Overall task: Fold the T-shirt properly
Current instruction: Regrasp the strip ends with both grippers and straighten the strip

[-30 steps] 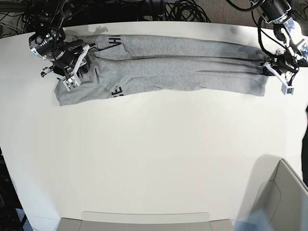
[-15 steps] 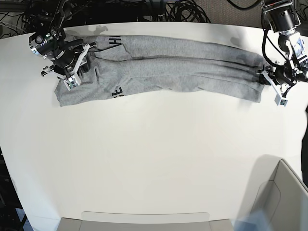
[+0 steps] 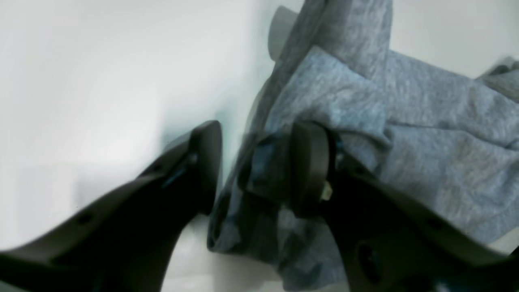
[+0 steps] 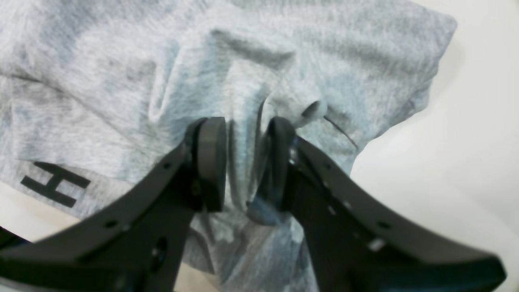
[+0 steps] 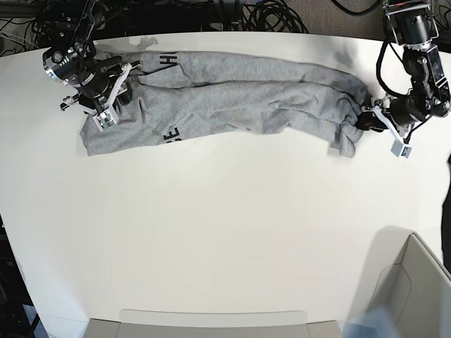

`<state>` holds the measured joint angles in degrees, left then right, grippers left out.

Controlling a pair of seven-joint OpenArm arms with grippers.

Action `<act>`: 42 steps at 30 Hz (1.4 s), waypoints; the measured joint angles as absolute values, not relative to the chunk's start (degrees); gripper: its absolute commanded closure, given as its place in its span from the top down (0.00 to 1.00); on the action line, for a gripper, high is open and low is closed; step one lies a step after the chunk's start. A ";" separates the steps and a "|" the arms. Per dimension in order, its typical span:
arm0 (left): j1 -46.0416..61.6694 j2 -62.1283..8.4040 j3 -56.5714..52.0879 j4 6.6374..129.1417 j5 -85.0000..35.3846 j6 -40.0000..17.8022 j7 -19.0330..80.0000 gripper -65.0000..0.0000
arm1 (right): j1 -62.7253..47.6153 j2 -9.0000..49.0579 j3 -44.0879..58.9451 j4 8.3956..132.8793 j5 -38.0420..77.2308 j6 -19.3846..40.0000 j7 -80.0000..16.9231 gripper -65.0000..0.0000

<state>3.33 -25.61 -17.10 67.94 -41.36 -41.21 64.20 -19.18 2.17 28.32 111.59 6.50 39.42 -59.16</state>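
Observation:
The heather-grey T-shirt (image 5: 232, 95) lies as a long folded strip across the far side of the white table (image 5: 225, 225), with black lettering (image 5: 171, 135) showing near its left end. My right gripper (image 5: 116, 95) sits on that left end, and in the right wrist view the right gripper (image 4: 245, 162) is part open astride a raised ridge of the T-shirt (image 4: 284, 61) beside a black H (image 4: 54, 184). My left gripper (image 5: 363, 121) is at the bunched right end. Seen from its wrist camera, the left gripper (image 3: 255, 162) stands open astride the T-shirt's (image 3: 425, 134) edge, and table shows beside one finger (image 3: 206, 162).
Black cables (image 5: 261, 14) run behind the table's far edge. A grey box corner (image 5: 416, 289) stands at the near right. A pale ledge (image 5: 211, 320) lies along the near edge.
My left gripper has moved left along the table, and the T-shirt's right end has crumpled inward with it, shortening the strip. Its jaws have kept the same gap. The right gripper has stayed put.

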 measured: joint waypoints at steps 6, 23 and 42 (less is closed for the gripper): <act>3.36 -25.39 -17.08 67.57 -42.17 -41.41 64.49 0.00 | -19.18 2.15 28.32 111.59 6.50 39.42 -59.16 0.30; 3.97 -28.75 -35.29 66.94 -28.29 -41.19 69.45 0.00 | -19.18 2.04 28.56 111.59 6.68 39.42 -59.13 0.30; 5.41 -22.87 -38.68 94.24 -17.41 -39.92 79.53 0.00 | -19.18 2.02 28.42 111.59 6.66 39.40 -59.13 0.30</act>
<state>5.41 -22.87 -38.68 94.24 -17.41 -39.92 79.53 -19.18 2.02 28.42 111.59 6.66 39.40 -59.13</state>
